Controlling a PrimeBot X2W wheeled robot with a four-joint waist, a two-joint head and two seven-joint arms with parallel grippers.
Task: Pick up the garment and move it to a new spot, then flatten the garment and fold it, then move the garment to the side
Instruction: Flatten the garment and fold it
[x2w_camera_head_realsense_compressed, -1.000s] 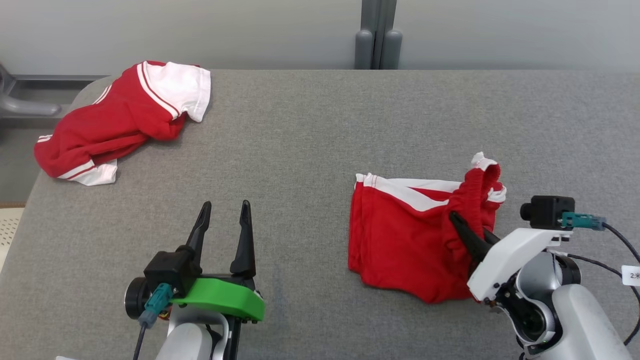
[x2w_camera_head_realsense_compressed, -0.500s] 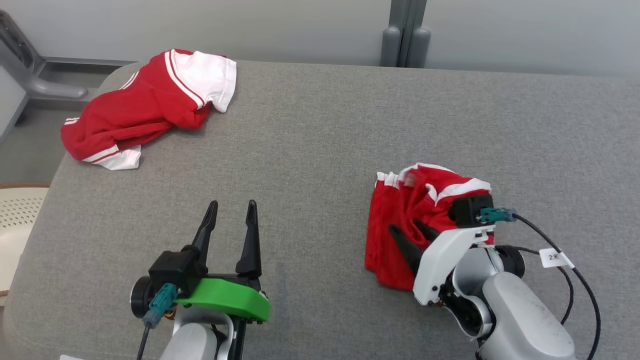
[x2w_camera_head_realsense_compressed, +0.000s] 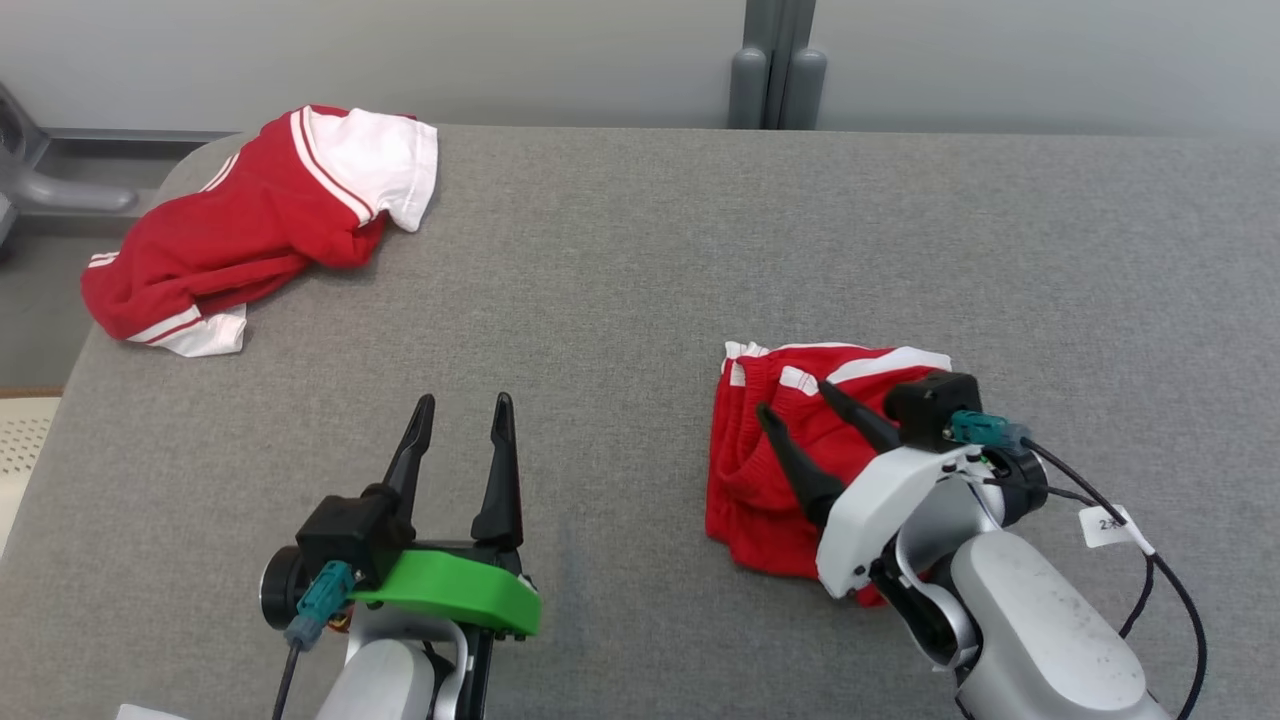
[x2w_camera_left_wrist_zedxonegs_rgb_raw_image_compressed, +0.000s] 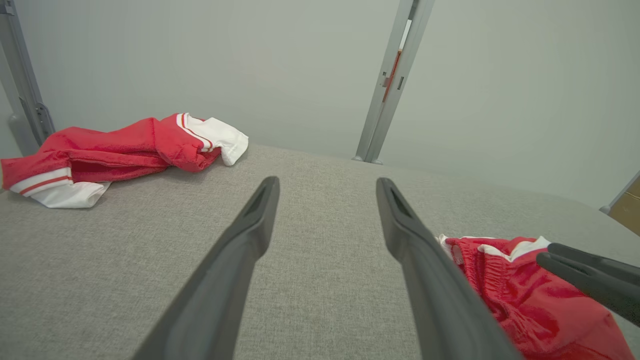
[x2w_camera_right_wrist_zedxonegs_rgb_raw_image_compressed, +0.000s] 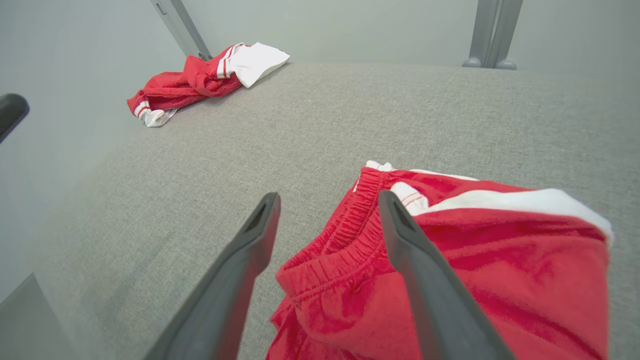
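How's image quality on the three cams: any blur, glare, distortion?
Head view: flat even light, sharp, no glare on the grey table. Left wrist view: wide-angle stretch, the left gripper looms large, the posts splay outward, slight sheen on the red shorts. Right wrist view: same lens stretch, the far red-and-white garment is crisp.

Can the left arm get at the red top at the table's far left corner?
Likely yes: the left gripper has its jaws open, and bare table lies between it and the red top, though far off.

shorts (x2w_camera_head_realsense_compressed: 740, 500): near edge under right arm (x2w_camera_head_realsense_compressed: 1030, 620) | cable tag (x2w_camera_head_realsense_compressed: 1108, 524): unreadable
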